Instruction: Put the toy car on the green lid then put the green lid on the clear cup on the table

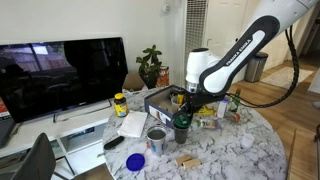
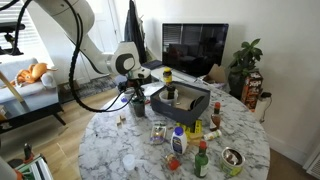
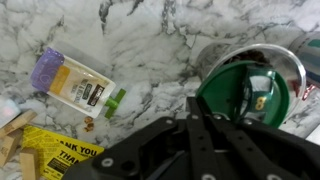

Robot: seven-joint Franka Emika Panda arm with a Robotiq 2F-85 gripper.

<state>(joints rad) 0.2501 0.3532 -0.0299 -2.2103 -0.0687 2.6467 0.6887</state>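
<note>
Arm: the white arm (image 1: 235, 55) reaches down over the counter (image 1: 235, 155); it shows in both exterior views.
Tool: the tool (image 3: 200, 108) points down at the marble. It hangs close over the clear cup in both exterior views (image 1: 180, 102) (image 2: 135, 96).
Tool state: the wrist view shows only dark fingers (image 3: 190, 128) running together towards their tips. They are almost closed, and they hold the green lid by its edge.
Green lid: the green lid (image 3: 235, 85) is held by its edge over the clear cup, overlapping the cup's shiny rim. In the wrist view it is just right of the fingertips.
Car: the car (image 3: 257, 94) is a small dark shape on the green lid, right of its middle; its light windscreen shows in the wrist view.
Clear cup: the clear cup (image 1: 181, 128) stands upright on the counter, dark and smoky, near the counter's middle. It also shows here (image 2: 137, 109) and here (image 3: 290, 62).
Grey cup: the grey cup (image 1: 156, 138) stands upright just beside the clear cup.
Blue lid: the blue lid (image 1: 135, 160) lies flat near the counter's edge, apart from both cups.
Packet: the packet (image 3: 78, 84), purple at one end and green at the other, lies on the marble well apart from the clear cup.
Box: the dark box (image 2: 180, 101) sits on the counter near the tool.
TV: the TV (image 1: 62, 72) stands beyond the counter.
</note>
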